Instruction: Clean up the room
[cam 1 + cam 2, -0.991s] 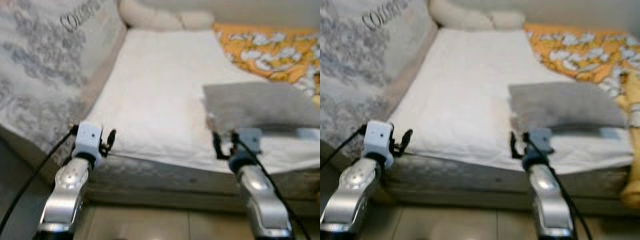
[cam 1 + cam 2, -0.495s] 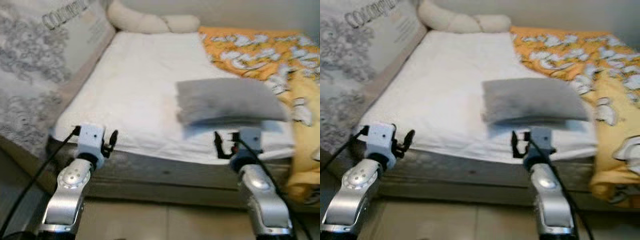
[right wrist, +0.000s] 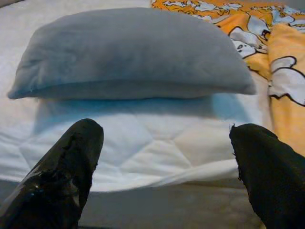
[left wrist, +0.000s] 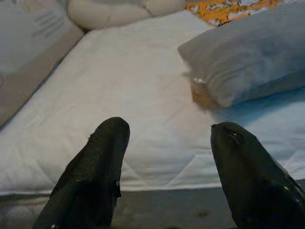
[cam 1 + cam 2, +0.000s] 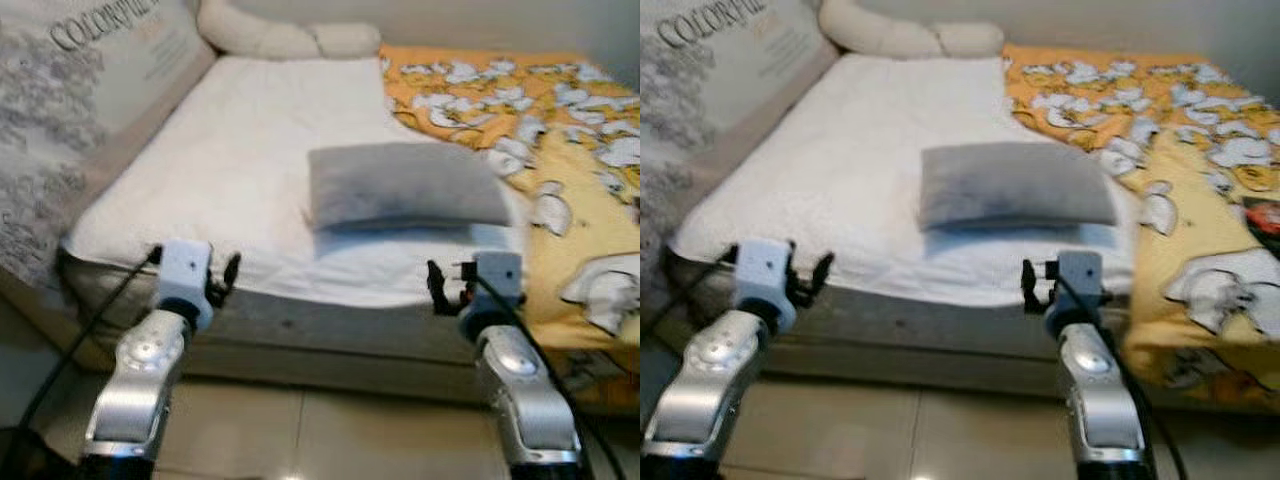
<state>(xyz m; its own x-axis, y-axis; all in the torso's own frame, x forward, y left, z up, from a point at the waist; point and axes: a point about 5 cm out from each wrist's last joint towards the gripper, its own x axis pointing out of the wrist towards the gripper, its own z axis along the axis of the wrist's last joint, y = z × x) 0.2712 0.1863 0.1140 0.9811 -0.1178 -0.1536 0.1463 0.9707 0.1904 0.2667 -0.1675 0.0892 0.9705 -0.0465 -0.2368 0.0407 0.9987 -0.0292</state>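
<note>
Here, a bed (image 5: pixel 250 170) with a white mattress cover carries an orange blanket (image 5: pixel 560 130), cut off at the bed's right edge. A grey pillow (image 5: pixel 400 185) lies near the front edge. The left gripper (image 4: pixel 167 157) and right gripper (image 3: pixel 164 157) hover there, both spread wide, empty.

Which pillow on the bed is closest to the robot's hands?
The grey pillow, lying flat on the white mattress just ahead of the right gripper. The cream pillows sit far off at the head of the bed.
</note>
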